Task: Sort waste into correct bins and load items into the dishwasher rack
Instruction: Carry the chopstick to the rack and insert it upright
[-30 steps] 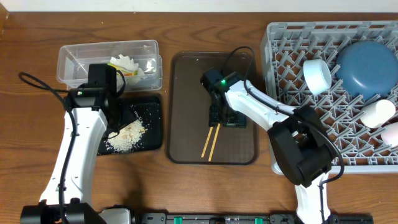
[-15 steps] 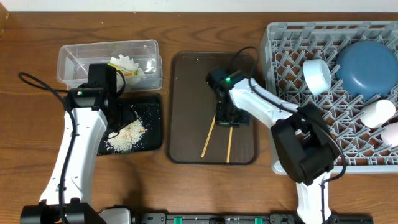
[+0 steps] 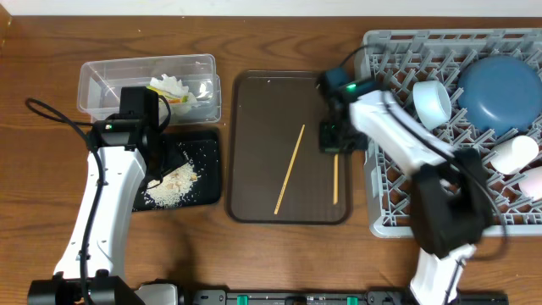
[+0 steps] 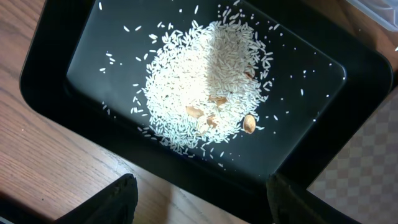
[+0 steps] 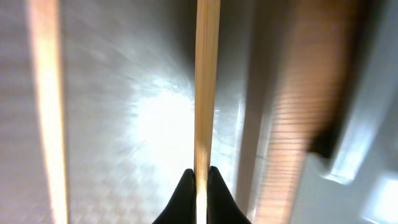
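My right gripper [image 3: 334, 141] is shut on one wooden chopstick [image 3: 335, 180], which hangs over the right side of the brown serving tray [image 3: 254, 169] beside the grey dishwasher rack [image 3: 398, 212]. In the right wrist view that chopstick [image 5: 206, 93] runs up from between my closed fingertips [image 5: 200, 182]. The other chopstick [image 3: 290, 169] lies slanted on the tray. The rack holds a dark blue dish [image 3: 500, 89], a white bowl [image 3: 432, 102] and two white cups [image 3: 515, 152]. My left gripper [image 4: 202, 202] is open over the near rim of the black tray [image 4: 50, 62], with nothing between its fingers.
Rice scraps [image 4: 205, 87] lie heaped in the black tray [image 3: 207, 165]. The clear tub [image 3: 102, 80] behind it holds white tissue [image 3: 172, 86] and a wrapper. The left arm [image 3: 106, 195] stretches over the wooden table [image 3: 254, 42].
My right gripper closed on one chopstick and carried it right, towards the rack. The other chopstick stayed on the tray and still lies at the same slant. The left arm has not moved.
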Available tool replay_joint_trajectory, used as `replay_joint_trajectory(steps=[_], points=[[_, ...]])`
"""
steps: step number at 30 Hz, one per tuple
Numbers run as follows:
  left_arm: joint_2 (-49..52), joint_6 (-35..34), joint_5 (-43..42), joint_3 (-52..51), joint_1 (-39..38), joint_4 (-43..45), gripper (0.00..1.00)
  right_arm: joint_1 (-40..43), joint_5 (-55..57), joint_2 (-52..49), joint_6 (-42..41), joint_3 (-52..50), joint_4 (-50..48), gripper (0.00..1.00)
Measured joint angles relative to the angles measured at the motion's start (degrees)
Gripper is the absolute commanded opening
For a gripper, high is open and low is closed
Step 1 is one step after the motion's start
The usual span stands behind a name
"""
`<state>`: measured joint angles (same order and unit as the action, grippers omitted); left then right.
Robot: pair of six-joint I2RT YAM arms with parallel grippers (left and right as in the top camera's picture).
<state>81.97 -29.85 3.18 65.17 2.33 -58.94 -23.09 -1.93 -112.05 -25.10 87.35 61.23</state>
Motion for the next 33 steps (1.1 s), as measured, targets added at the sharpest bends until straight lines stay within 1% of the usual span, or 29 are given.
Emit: replay_joint_trajectory(steps=[6,9,12,17,27,28,31,33], points=[[0.00,0.00,0.00,0.00,0.00,0.02,0.69,5.31,-0.07,13.29,9.09,1.99,1.14,0.01],[0.00,0.00,0.00,0.00,0.00,0.02,0.69,8.52,0.17,15.50,12.35,2.21,2.80,0.01],[0.00,0.00,0.00,0.00,0.00,0.02,0.69,11.56,0.35,14.88,14.56,2.10,4.04,0.01],[0.00,0.00,0.00,0.00,0.00,0.00,0.69,15.50,0.44,13.14,15.98,0.50,4.15,0.01],[0.00,0.00,0.00,0.00,0.00,0.02,0.69,16.13,0.28,7.39,18.38,-2.58,3.39,0.01],[0.00,0.00,0.00,0.00,0.00,0.02,0.69,16.13,0.22,6.86,18.40,-2.58,3.37,0.02],[0.00,0.00,0.00,0.00,0.00,0.02,0.69,16.11,0.22,5.60,18.56,-2.71,2.80,0.16],[0.00,0.00,0.00,0.00,0.00,0.00,0.70,16.11,0.17,5.55,18.82,-2.78,2.27,0.22]])
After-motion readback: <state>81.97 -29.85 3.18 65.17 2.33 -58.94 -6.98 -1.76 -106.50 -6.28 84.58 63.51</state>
